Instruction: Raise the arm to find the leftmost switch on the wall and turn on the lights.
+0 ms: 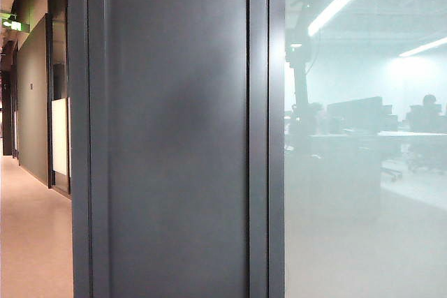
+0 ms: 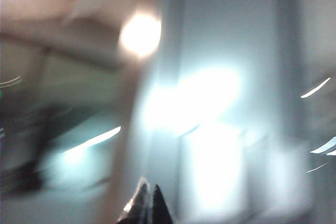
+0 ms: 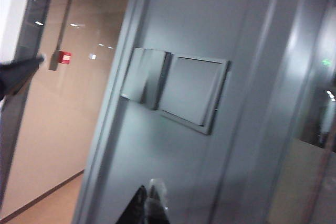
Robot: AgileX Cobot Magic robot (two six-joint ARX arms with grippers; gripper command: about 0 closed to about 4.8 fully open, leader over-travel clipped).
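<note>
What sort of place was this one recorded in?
Probably an office building corridor: a grey wall panel beside a glass partition onto desks, wall switches, a green exit sign. Both grippers, left and right, look shut.

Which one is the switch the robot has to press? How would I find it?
Look in the right wrist view at the tall grey wall panel beside the hallway. Two grey switch plates sit side by side on it, above the right gripper, whose fingertips look closed. The leftmost switch is the narrow, angled one nearest the hallway edge; its neighbour, the wide square plate, is bigger.
</note>
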